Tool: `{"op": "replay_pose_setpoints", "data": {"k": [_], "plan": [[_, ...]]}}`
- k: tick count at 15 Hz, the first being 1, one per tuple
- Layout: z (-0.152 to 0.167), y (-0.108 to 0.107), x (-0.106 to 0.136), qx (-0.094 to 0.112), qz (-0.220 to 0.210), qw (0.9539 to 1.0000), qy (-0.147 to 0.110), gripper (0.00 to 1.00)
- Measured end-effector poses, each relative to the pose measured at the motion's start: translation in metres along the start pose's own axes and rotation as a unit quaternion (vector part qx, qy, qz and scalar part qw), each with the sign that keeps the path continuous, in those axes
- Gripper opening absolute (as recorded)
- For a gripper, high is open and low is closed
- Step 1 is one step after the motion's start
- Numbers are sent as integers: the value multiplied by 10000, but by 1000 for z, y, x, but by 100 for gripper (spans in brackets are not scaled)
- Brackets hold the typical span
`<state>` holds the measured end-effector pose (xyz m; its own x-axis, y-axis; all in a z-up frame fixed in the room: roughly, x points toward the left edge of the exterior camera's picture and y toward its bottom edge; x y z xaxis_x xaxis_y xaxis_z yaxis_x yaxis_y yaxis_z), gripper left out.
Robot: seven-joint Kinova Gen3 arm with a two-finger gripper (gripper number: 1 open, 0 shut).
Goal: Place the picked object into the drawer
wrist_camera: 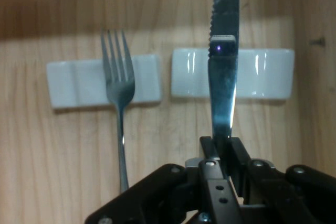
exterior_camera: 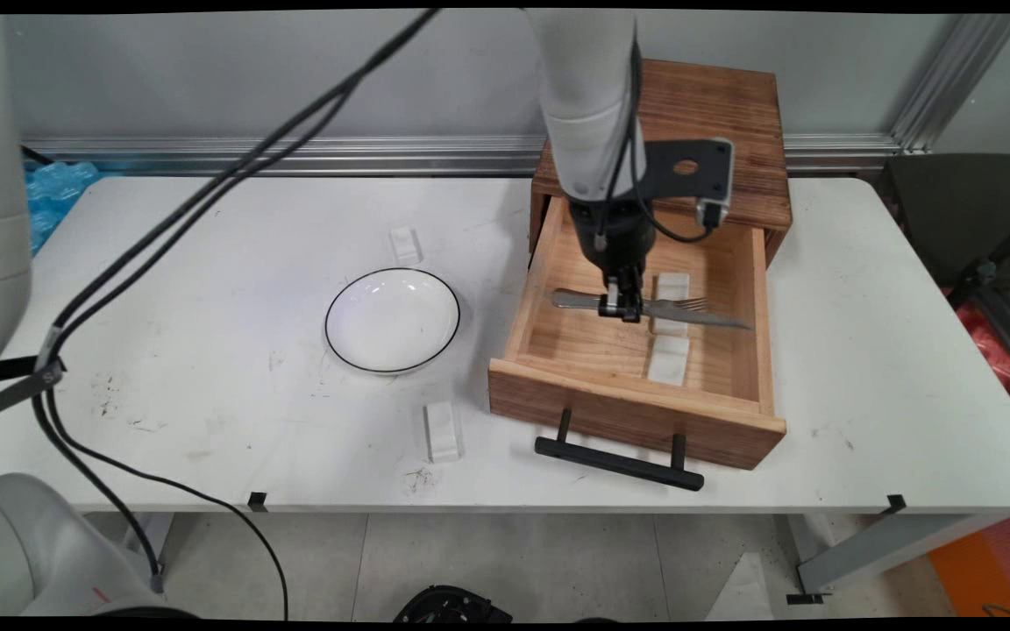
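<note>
My gripper [exterior_camera: 623, 308] [wrist_camera: 220, 153] is shut on a table knife [exterior_camera: 715, 320] [wrist_camera: 223, 77], holding it level a little above the floor of an open wooden drawer [exterior_camera: 636, 407]. In the hand view the blade reaches over the right one of two white rests [wrist_camera: 268, 72]. On the drawer floor beside it lies a fork [exterior_camera: 691, 304] [wrist_camera: 119, 93], tines resting on the other white rest [exterior_camera: 670, 287] [wrist_camera: 79, 82]. The nearer rest [exterior_camera: 669, 361] carries nothing. In the main view the knife and the hand hide most of the fork's handle.
The drawer is pulled out of a wooden cabinet [exterior_camera: 715, 114] at the back, its black handle [exterior_camera: 619, 460] toward the front edge. A white plate with a dark rim [exterior_camera: 393, 320] sits left of it. Two white rests [exterior_camera: 405, 244] [exterior_camera: 443, 431] lie on the table.
</note>
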<state>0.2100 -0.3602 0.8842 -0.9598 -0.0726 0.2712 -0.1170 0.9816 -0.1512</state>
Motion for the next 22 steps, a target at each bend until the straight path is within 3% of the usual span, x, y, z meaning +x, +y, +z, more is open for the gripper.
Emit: {"op": "replay_pose_setpoints", "data": {"k": [9,15,16,22], "plan": [[51,2,2,-148,126,9997,-168,0],[73,1,0,-138,137,9998,-110,0],[75,1,-1,-136,130,9998,-97,100],[77,-2,-3,-105,71,9999,-11,100]]}}
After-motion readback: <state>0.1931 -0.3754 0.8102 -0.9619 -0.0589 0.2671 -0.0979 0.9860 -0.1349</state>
